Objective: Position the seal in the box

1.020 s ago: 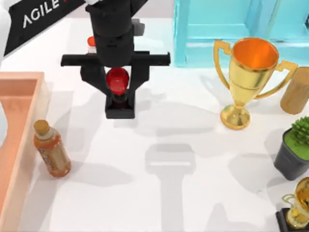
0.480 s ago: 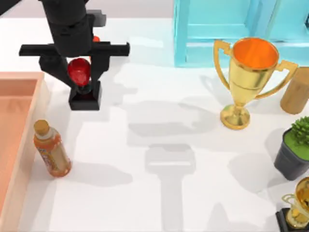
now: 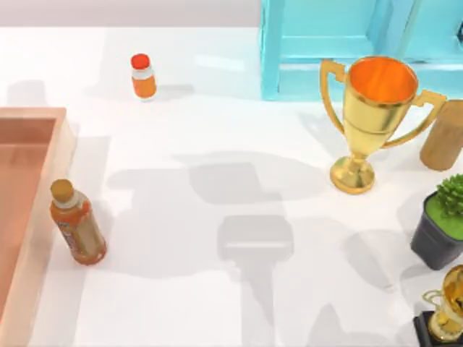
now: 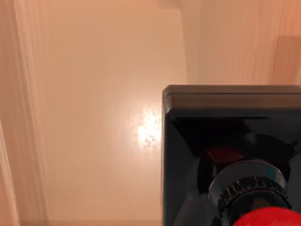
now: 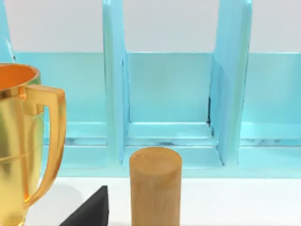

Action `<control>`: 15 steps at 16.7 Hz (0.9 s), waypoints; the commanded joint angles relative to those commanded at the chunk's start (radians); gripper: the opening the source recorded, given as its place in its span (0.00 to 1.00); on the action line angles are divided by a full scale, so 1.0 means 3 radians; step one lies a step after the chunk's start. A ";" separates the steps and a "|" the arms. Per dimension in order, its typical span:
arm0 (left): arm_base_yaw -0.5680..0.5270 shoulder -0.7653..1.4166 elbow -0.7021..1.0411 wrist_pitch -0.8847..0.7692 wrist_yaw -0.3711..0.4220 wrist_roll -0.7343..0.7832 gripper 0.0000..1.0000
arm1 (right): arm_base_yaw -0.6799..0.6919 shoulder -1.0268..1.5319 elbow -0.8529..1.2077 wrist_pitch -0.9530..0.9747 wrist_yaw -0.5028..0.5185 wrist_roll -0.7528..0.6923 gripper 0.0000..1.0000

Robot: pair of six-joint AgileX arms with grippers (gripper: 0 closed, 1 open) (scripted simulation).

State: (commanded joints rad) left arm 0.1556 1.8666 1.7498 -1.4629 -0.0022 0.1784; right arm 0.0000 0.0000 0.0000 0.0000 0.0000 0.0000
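**Operator:** Where is the seal, and what is hard to read?

**Observer:** You'll find the seal in the left wrist view, right up against the camera. Its black square base is cut off at the edge and only a sliver of the red knob shows. All around it is the salmon floor of the box, with the box walls rising at the sides, so the seal is inside the box's outline. Whether the base touches the floor or hangs just above it, I cannot tell. Nor can I tell you if the left gripper is clenched on the seal or has let go, and the same goes for the right gripper.

**Operator:** And from above?

**Observer:** In the top view the box is cut off at the table's left edge, so you see one corner and a strip of floor. An orange tea bottle stands just beside the box's right wall. A small orange bottle with a red cap stands farther back, well apart from it. At the right you have a light-blue cabinet, a gold trophy, a wooden cylinder, a potted plant and a smaller trophy, the last three clipped by the frame. In the right wrist view a black wedge beside the cylinder is too cropped to name.
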 joint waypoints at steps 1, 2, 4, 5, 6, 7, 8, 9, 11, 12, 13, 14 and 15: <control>0.0148 -0.0080 -0.0071 0.0001 0.0000 0.0149 0.00 | 0.0000 0.0000 0.0000 0.0000 0.0000 0.0000 1.00; 0.0263 -0.0147 -0.0131 0.0003 0.0000 0.0265 0.00 | 0.0000 0.0000 0.0000 0.0000 0.0000 0.0000 1.00; 0.0386 -0.0228 -0.0200 0.0007 0.0002 0.0389 0.00 | 0.0000 0.0000 0.0000 0.0000 0.0000 0.0000 1.00; 0.0396 -0.0234 -0.0206 0.0008 0.0002 0.0398 0.00 | 0.0000 0.0000 0.0000 0.0000 0.0000 0.0000 1.00; 0.0396 -0.0234 -0.0206 0.0008 0.0002 0.0398 0.00 | 0.0000 0.0000 0.0000 0.0000 0.0000 0.0000 1.00; 0.0396 -0.0234 -0.0206 0.0008 0.0002 0.0398 0.00 | 0.0000 0.0000 0.0000 0.0000 0.0000 0.0000 1.00; 0.0384 -0.0219 -0.0194 0.0008 -0.0005 0.0401 0.00 | 0.0000 0.0000 0.0000 0.0000 0.0000 0.0000 1.00; 0.0384 -0.0219 -0.0205 0.0018 -0.0005 0.0401 0.00 | 0.0000 0.0000 0.0000 0.0000 0.0000 0.0000 1.00; 0.0386 -0.0234 -0.0330 0.0139 0.0000 0.0403 0.00 | 0.0000 0.0000 0.0000 0.0000 0.0000 0.0000 1.00; 0.0391 -0.0237 -0.0431 0.0243 -0.0003 0.0402 0.00 | 0.0000 0.0000 0.0000 0.0000 0.0000 0.0000 1.00; 0.0395 -0.0239 -0.0553 0.0364 -0.0003 0.0402 0.00 | 0.0000 0.0000 0.0000 0.0000 0.0000 0.0000 1.00; 0.0398 -0.0243 -0.0690 0.0500 -0.0001 0.0404 0.00 | 0.0000 0.0000 0.0000 0.0000 0.0000 0.0000 1.00; 0.0400 -0.0245 -0.0826 0.0630 -0.0002 0.0406 0.00 | 0.0000 0.0000 0.0000 0.0000 0.0000 0.0000 1.00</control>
State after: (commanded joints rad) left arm 0.2754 1.7931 1.5021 -1.2738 -0.0028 0.3001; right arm 0.0000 0.0000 0.0000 0.0000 0.0000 0.0000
